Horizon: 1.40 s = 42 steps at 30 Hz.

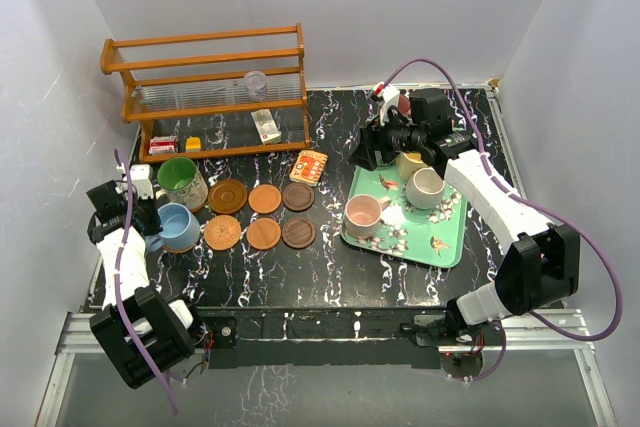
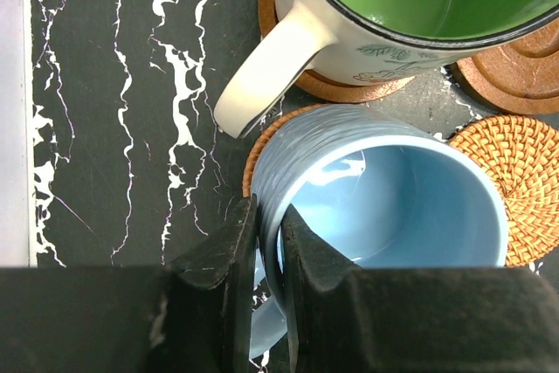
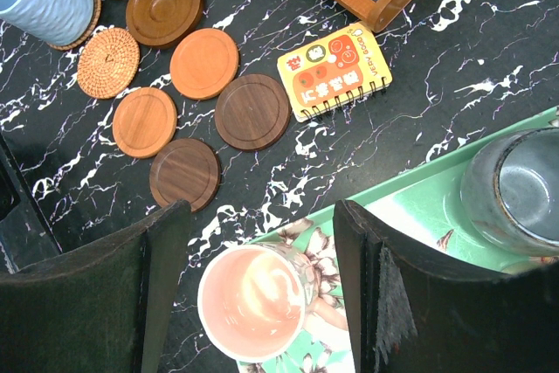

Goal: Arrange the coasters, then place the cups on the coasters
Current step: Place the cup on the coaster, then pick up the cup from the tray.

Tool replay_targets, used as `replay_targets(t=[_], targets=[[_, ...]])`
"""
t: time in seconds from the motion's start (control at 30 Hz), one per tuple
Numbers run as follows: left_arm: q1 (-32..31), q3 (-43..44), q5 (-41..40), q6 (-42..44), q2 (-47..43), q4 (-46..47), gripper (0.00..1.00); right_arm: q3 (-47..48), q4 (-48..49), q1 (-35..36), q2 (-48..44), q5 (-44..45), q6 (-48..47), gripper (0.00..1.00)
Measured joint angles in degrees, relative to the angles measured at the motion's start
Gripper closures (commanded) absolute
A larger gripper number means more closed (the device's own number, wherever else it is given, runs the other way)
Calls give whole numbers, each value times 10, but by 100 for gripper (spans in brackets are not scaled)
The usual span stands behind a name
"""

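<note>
Left pincer (image 2: 268, 242) pinches blue mug (image 2: 393, 207); table (image 2: 105, 128) edge close

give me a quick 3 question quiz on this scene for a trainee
1. True or false: the left hand pinches the blue mug by its wall.
2. How many coasters lie bare?
3. In the right wrist view, which mug shows between the open right hand fingers? A pink mug B green mug C grey mug
Key: 1 true; 2 six; 3 A
</note>
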Motion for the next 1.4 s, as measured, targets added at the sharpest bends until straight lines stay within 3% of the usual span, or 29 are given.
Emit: replay_targets(t=[0.13,0.33,0.8,1.27,1.4], targets=[[0,0,-8,4,0,0,98,0,0,0,0,-2,0,35],[0,0,-18,13,1,-1,86,0,0,0,0,-4,0,35],[0,24,-18,29,-1,-30,52,0,0,-3,0,-1,0,35],[0,216,33,40,-9,-178,28,14,-22,-24,10,87,-2,32],[-1,276,71,37,8,-217,26,25,-43,-32,18,103,-20,32]])
